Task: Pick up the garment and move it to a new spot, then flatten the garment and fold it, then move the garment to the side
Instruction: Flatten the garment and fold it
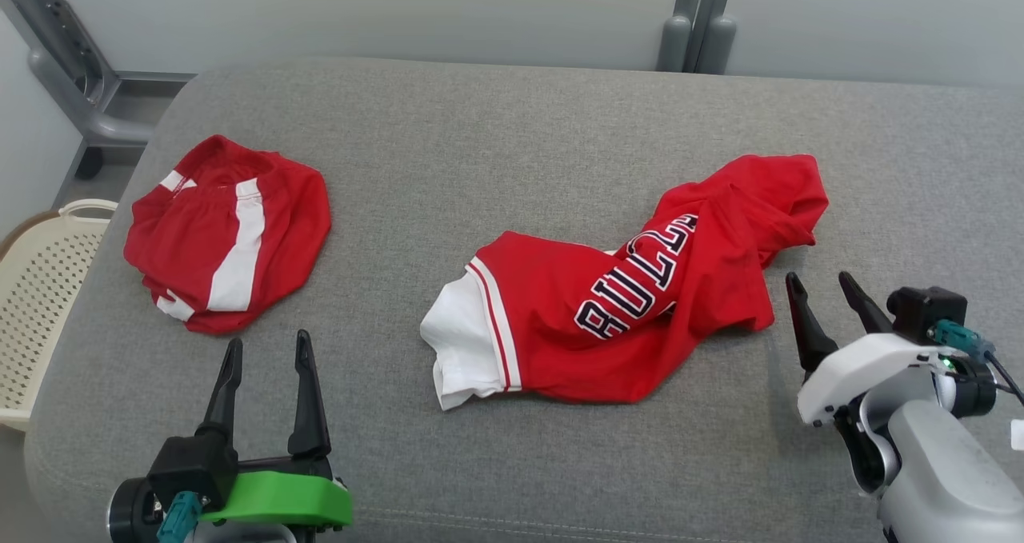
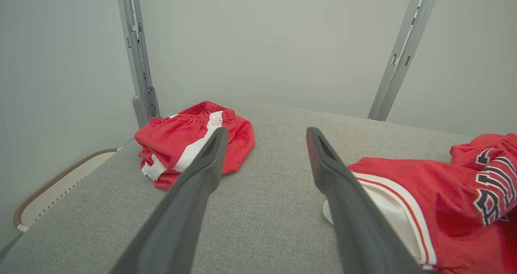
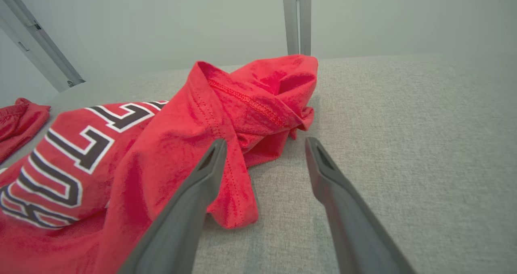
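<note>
Head view: basket left of garment

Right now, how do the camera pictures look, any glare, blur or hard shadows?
Head view: soft even light, no glare, lettering on the jersey sharp, only faint shadow at its edge. Left wrist view: left tool slightly soft near the lens, frame posts splayed by the wide angle. Right wrist view: jersey stitching crisp, right tool softer low down.

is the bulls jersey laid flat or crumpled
Crumpled: the red jersey lies bunched and twisted on the grey cushion, with deep folds running across its lettering and one end heaped up.
</note>
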Tool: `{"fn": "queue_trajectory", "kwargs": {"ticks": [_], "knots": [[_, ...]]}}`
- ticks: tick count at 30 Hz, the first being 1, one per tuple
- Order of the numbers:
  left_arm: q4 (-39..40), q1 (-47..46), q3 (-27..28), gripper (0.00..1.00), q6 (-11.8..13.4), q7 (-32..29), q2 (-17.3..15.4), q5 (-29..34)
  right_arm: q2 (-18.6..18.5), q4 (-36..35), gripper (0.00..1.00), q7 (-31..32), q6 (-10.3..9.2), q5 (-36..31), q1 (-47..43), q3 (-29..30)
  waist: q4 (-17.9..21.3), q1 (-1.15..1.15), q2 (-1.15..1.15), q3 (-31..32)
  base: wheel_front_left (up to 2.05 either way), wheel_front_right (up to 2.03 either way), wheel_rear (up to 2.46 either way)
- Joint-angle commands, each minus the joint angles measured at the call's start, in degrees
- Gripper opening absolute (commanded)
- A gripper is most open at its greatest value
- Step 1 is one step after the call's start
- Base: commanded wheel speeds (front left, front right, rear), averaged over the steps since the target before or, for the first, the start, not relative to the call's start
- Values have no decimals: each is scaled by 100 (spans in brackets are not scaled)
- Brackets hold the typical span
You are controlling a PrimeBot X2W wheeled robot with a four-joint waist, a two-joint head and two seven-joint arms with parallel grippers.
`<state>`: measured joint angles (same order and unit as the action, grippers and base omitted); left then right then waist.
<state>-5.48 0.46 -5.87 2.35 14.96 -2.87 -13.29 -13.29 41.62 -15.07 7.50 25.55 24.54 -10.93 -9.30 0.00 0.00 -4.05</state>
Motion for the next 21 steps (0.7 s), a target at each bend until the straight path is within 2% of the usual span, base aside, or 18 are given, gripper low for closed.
{"fn": "queue_trajectory", "kwargs": {"ticks": [1, 9, 14, 21], "knots": [[39, 42, 42, 100, 0, 19, -4, 49, -22, -46, 100, -27, -2, -45, -192, 77, 40, 0, 0, 37, 0, 0, 0], [72, 57, 144, 100, -44, 20, -4, 96, 69, -109, 100, 81, -2, -185, -635, 181, 25, 0, 0, 10, 0, 0, 0], [66, 43, 107, 100, -38, 19, -4, 102, 94, -31, 100, 240, -2, -299, -504, 137, -49, 0, 0, 9, 0, 0, 0], [37, -14, 106, 100, -72, 19, -3, 115, 102, 473, 100, 321, -3, -432, -166, 33, -228, 0, 0, -38, 0, 0, 0]]}}
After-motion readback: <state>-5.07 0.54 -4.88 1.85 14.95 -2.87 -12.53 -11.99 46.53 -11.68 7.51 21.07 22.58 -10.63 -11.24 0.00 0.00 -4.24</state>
